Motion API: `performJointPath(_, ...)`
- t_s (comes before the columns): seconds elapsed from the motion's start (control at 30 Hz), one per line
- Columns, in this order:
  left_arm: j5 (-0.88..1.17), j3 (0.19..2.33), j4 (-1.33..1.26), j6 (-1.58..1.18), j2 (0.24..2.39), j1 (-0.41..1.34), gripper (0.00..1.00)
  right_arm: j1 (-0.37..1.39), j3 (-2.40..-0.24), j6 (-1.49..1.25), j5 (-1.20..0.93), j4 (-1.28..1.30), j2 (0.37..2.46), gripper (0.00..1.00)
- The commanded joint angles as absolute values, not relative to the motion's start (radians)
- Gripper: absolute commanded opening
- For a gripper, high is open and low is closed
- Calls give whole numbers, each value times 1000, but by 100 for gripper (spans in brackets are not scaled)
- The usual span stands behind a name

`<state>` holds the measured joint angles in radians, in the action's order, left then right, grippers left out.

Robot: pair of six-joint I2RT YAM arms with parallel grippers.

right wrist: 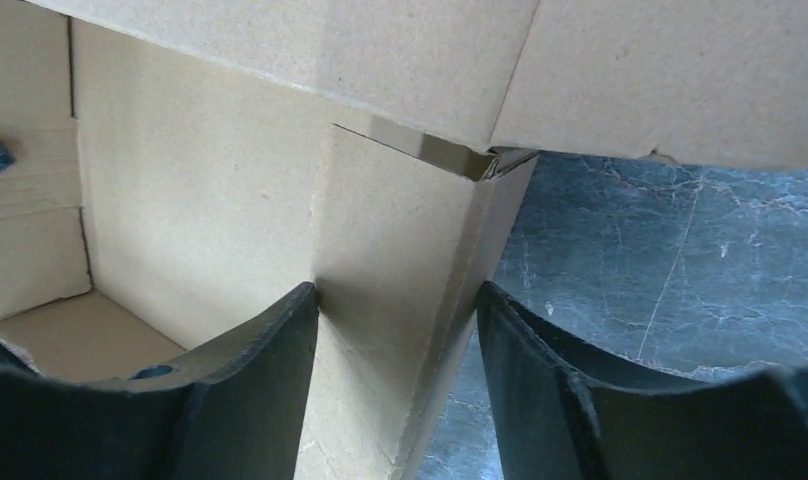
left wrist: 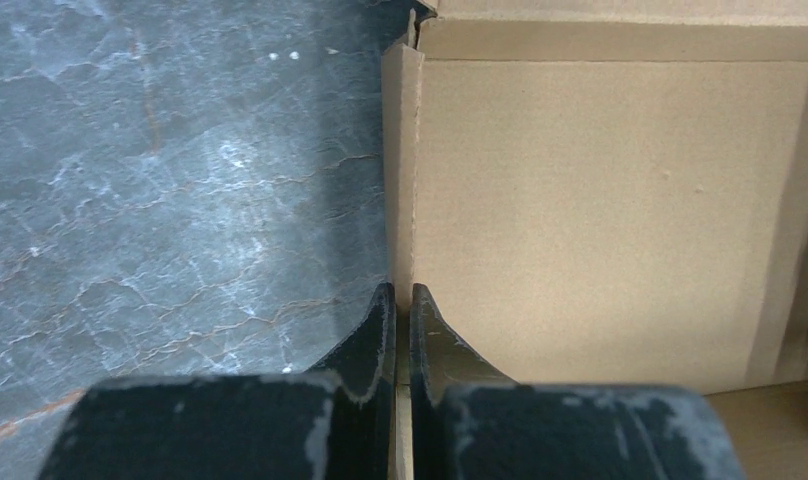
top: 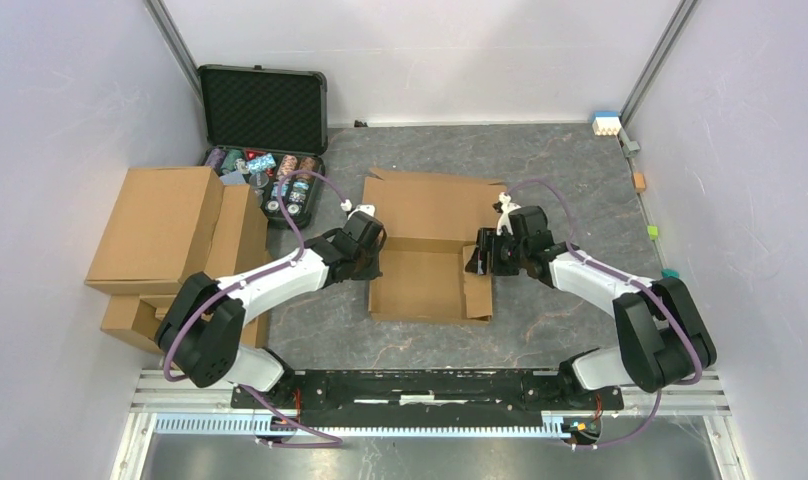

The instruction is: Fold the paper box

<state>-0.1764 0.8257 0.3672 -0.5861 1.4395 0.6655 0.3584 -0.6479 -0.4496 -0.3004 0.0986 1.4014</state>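
Note:
The paper box [top: 425, 285] is brown corrugated cardboard lying mid-table, half formed, its back panel [top: 435, 205] raised and its base flat. My left gripper [top: 372, 262] is at the box's left wall. In the left wrist view this gripper [left wrist: 402, 300] is shut on the thin upright edge of that wall [left wrist: 402, 180]. My right gripper [top: 477, 258] is at the box's right side. In the right wrist view it [right wrist: 398, 295] is open, straddling a folded side flap [right wrist: 400, 260]. The left finger touches the flap's inner face and the right fingertip sits at its outer edge.
An open black foam-lined case [top: 265, 110] with coloured chips stands at the back left. A stack of ready-made cartons [top: 170, 240] fills the left side, close to my left arm. A small white and blue block [top: 606, 123] sits at the back right. Grey marble tabletop [left wrist: 180, 200] surrounds the box.

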Motion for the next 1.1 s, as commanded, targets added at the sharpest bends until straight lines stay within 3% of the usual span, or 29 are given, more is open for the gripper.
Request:
performJointPath(0.0, -185, 821, 337, -584, 1395, 675, 2, 406, -696, -464, -176, 109, 1409, 60)
performJointPath(0.43, -219, 793, 322, -639, 1372, 701, 2, 542, -831, -430, 265, 276, 1478, 5)
performJointPath(0.5, -230, 774, 309, -660, 1352, 708, 2, 553, -847, -425, 301, 294, 1496, 7)
performJointPath(0.53, -236, 765, 301, -670, 1342, 711, 2, 558, -852, -415, 304, 297, 1503, 15)
performJointPath(0.6, -250, 751, 296, -687, 1326, 715, 2, 565, -852, -395, 301, 299, 1512, 41)
performJointPath(0.63, -259, 747, 296, -690, 1319, 716, 2, 570, -849, -386, 301, 298, 1513, 43)
performJointPath(0.67, -271, 743, 298, -695, 1312, 716, 2, 572, -848, -386, 307, 303, 1514, 42)
performJointPath(0.83, -295, 712, 280, -733, 1279, 718, 2, 573, -859, -376, 331, 315, 1538, 16)
performJointPath(0.9, -293, 703, 275, -759, 1275, 718, 2, 584, -872, -376, 349, 330, 1560, 0)
performJointPath(1.07, -275, 678, 254, -807, 1261, 726, 5, 632, -913, -381, 494, 388, 1596, 0)
